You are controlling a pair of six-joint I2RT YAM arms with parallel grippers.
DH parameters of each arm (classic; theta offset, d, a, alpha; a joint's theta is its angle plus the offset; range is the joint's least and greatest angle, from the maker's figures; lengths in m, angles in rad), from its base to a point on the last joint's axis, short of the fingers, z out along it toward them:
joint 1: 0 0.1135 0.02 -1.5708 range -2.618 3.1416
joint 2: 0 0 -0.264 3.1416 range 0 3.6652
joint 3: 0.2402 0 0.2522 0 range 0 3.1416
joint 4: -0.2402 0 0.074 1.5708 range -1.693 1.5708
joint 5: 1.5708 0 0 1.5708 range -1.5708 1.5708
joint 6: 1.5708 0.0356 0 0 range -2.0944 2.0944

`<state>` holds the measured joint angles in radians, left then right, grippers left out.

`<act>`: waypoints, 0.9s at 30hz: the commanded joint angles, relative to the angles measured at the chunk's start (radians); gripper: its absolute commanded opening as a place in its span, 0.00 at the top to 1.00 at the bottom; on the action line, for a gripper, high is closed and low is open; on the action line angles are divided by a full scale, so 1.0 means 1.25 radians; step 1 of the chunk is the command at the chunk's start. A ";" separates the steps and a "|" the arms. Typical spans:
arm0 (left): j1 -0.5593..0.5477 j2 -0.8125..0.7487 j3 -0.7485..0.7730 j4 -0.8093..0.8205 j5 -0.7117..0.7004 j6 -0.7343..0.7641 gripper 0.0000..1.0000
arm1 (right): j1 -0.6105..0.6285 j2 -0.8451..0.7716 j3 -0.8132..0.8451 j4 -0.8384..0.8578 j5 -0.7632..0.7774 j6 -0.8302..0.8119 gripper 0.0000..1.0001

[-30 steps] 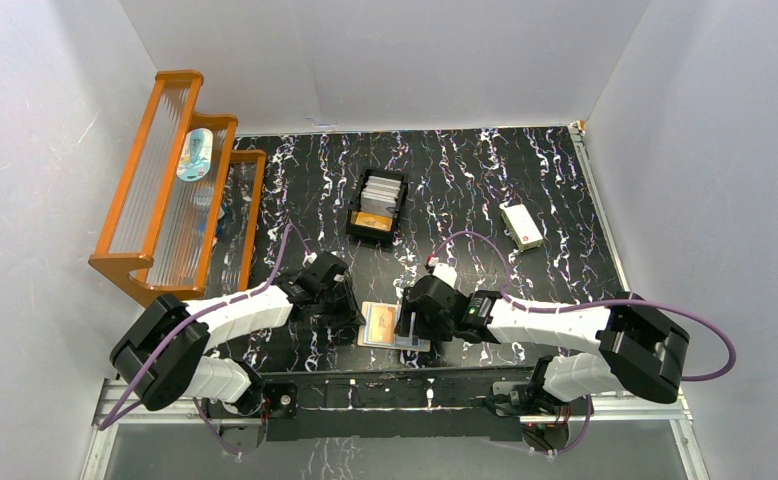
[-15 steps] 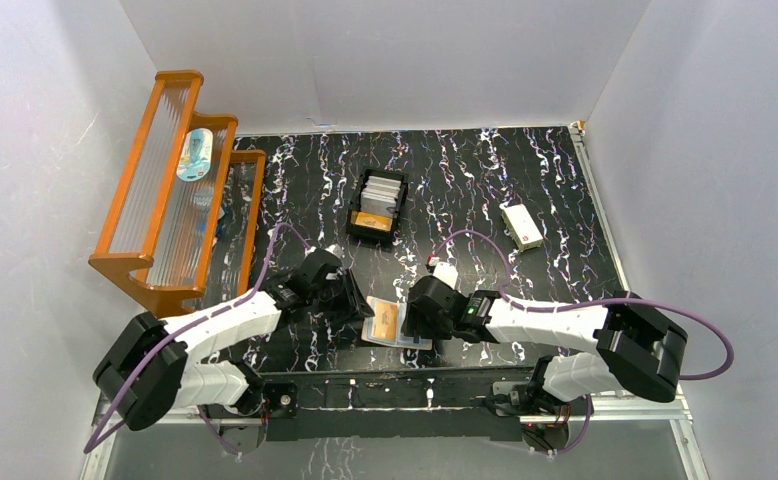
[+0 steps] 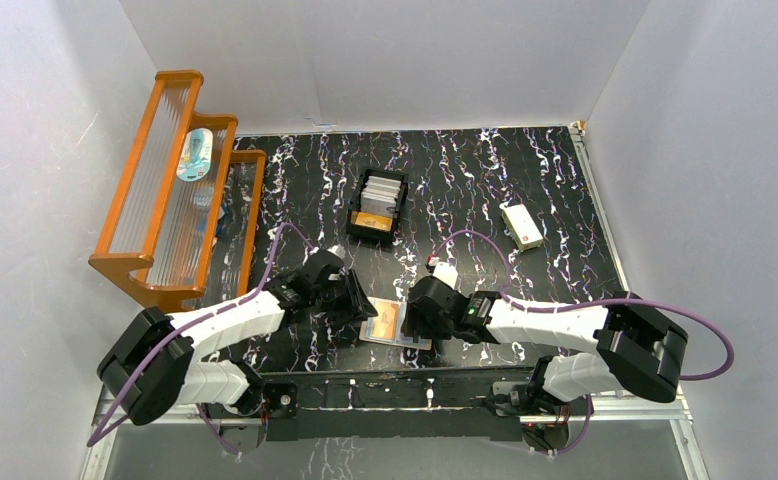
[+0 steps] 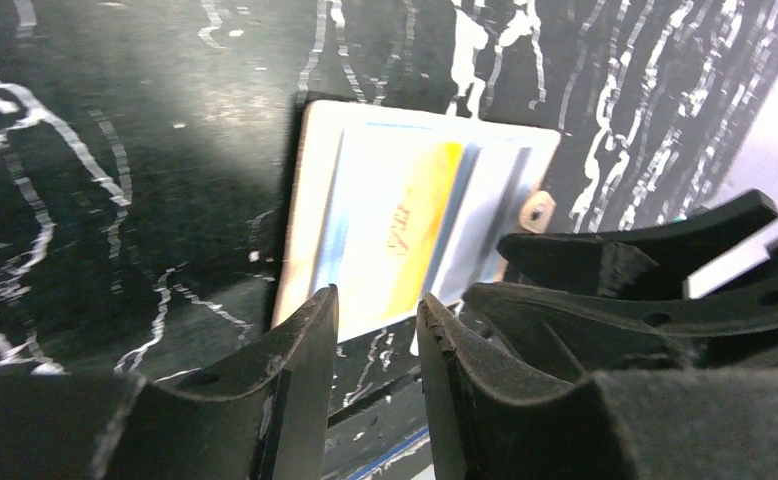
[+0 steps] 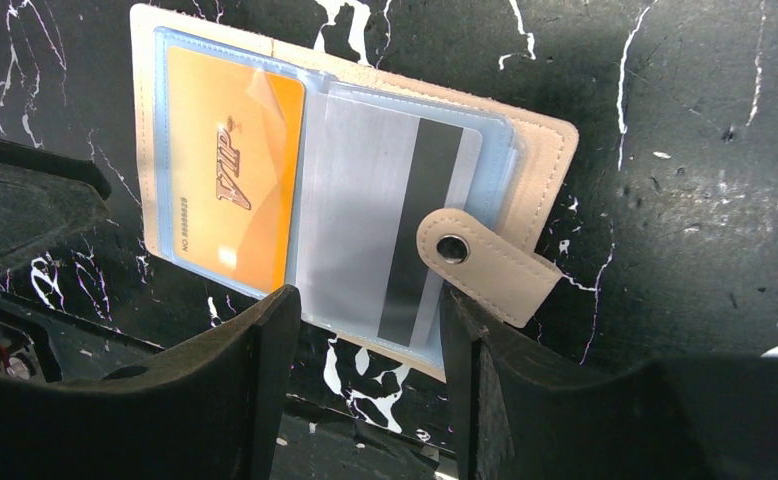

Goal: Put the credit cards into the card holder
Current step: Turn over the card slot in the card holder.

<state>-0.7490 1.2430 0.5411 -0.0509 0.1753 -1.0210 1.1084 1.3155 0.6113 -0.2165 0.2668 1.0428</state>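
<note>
The tan card holder point(image 3: 393, 324) lies open on the table near the front edge, between my two grippers. In the right wrist view point(image 5: 540, 165) its left sleeve holds an orange-gold credit card point(image 5: 227, 180) and its right sleeve a grey card with a black stripe point(image 5: 380, 235); the snap tab point(image 5: 485, 262) lies across that card. My right gripper point(image 5: 365, 312) is open and empty, just above the holder's near edge. My left gripper point(image 4: 377, 312) is slightly open and empty at the holder's other edge point(image 4: 310, 200). More cards stand in the black tray point(image 3: 377, 205).
A white box with a red mark point(image 3: 521, 226) lies at the back right. An orange wooden rack point(image 3: 170, 190) with a bottle stands along the left side. The table's front edge runs just below the holder.
My left gripper has risen a little at the holder's left edge. The holder has turned slightly. The right gripper has stayed over the holder.
</note>
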 commanded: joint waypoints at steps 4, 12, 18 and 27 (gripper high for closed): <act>-0.001 -0.099 -0.005 -0.010 -0.038 0.007 0.62 | 0.001 0.024 -0.019 0.021 0.018 -0.011 0.38; -0.002 0.011 -0.009 0.118 0.052 0.037 0.60 | 0.000 0.026 -0.016 0.020 0.016 -0.013 0.38; -0.002 0.048 -0.006 0.130 0.047 0.058 0.60 | 0.000 0.024 -0.019 0.022 0.016 -0.014 0.38; -0.003 0.073 -0.016 0.128 0.033 0.065 0.60 | 0.000 0.030 -0.018 0.028 0.015 -0.019 0.38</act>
<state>-0.7494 1.3296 0.5323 0.1047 0.2184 -0.9600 1.1084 1.3209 0.6106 -0.2031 0.2661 1.0355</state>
